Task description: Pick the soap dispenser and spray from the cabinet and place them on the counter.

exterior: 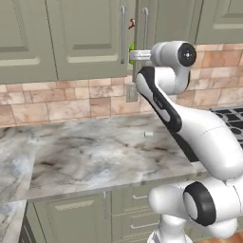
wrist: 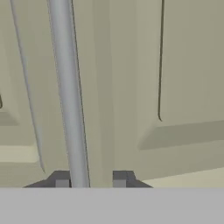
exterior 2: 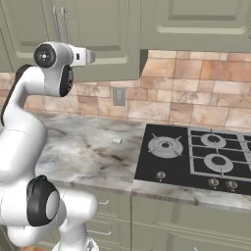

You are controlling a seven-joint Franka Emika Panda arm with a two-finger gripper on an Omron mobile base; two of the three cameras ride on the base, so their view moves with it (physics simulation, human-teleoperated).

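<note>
Hand view, pincer slightly parted astride cabinet handle, doors nearly closed

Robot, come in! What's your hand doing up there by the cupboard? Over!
Gripper at the cabinet, fingertips either side of a door handle, slightly apart. Spray peeking through the door gap. Counter below, a small pale object on it.

Robot arm, white with dark joints
Glossy rounded white shells; black round joint caps; black band along the forearm; two small dark grey square fingertips.
</note>
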